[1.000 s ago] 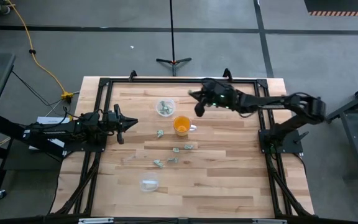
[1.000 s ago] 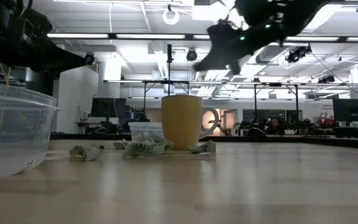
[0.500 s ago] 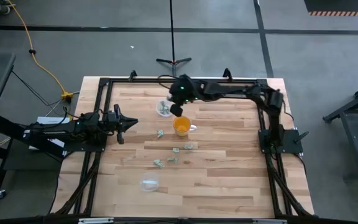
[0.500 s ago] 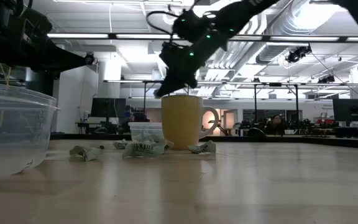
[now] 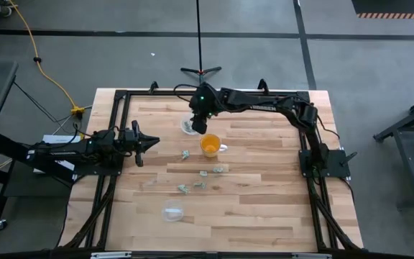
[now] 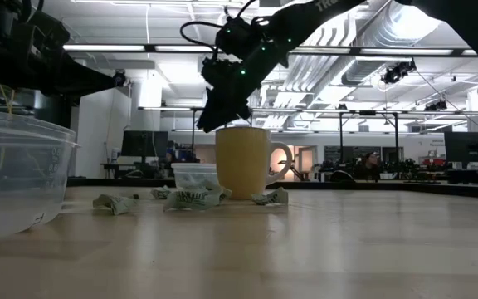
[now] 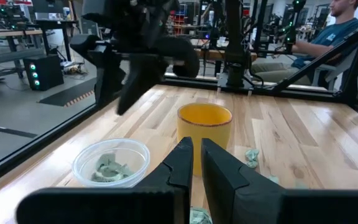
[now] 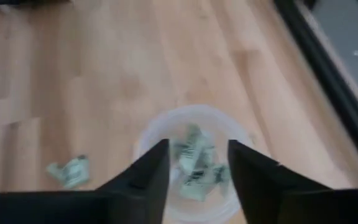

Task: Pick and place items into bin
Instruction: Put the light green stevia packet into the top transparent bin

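My right gripper (image 8: 197, 146) hangs open above a small clear bin (image 5: 190, 126) at the table's far middle. Pale green-grey pieces (image 8: 194, 163) lie in the bin below its fingers. In the left wrist view the same gripper (image 7: 122, 93) stands over the bin (image 7: 110, 163). Several more items lie loose on the wood (image 5: 184, 154) (image 5: 218, 170) (image 5: 183, 189), near an orange cup (image 5: 209, 145). My left gripper (image 5: 149, 142) waits at the table's left, pointing toward the cup. Its fingers (image 7: 185, 163) stand nearly together, with nothing between them.
A second clear bin (image 5: 172, 213) stands toward the near edge, large at the left of the low view (image 6: 15, 174). A black frame (image 5: 121, 97) runs round the table. A person (image 7: 347, 25) sits beyond the far right corner.
My right gripper has swung a short way left from the table's far middle, passing beyond the orange cup. It now hangs above the small clear bin. My left arm has kept still.
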Robot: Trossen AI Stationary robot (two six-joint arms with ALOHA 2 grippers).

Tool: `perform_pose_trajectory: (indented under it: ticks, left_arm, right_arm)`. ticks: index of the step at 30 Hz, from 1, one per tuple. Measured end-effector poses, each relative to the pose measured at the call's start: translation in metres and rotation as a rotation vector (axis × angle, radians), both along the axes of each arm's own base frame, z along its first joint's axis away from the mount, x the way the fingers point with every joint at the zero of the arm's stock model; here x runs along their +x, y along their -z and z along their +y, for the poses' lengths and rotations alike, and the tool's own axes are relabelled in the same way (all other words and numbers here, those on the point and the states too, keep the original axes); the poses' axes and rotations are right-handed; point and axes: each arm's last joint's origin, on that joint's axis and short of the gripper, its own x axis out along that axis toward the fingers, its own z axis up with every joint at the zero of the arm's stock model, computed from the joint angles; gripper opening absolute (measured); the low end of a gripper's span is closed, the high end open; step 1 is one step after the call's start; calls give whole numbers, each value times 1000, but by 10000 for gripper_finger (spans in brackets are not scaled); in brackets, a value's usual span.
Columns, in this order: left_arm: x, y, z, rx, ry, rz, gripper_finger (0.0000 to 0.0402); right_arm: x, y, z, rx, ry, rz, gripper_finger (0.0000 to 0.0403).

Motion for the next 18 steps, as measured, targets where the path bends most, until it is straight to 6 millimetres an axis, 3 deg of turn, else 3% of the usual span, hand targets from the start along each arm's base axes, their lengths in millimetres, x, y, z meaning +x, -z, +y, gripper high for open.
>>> perform_pose_trajectory:
  ticks: [4, 10, 14, 18]
  left_arm:
    - [0, 0, 0, 0, 0, 0, 67]
    - [0, 0, 0, 0, 0, 0, 67]
    - [0, 0, 0, 0, 0, 0, 67]
    - [0, 0, 0, 0, 0, 0, 67]
  right_arm:
    - [9, -1, 32, 20, -256, -37, 202]
    - [23, 3, 87, -140, -459, -28, 218]
    - [27, 13, 99, -184, -457, 6, 214]
    - [34, 32, 98, -177, -446, 30, 212]
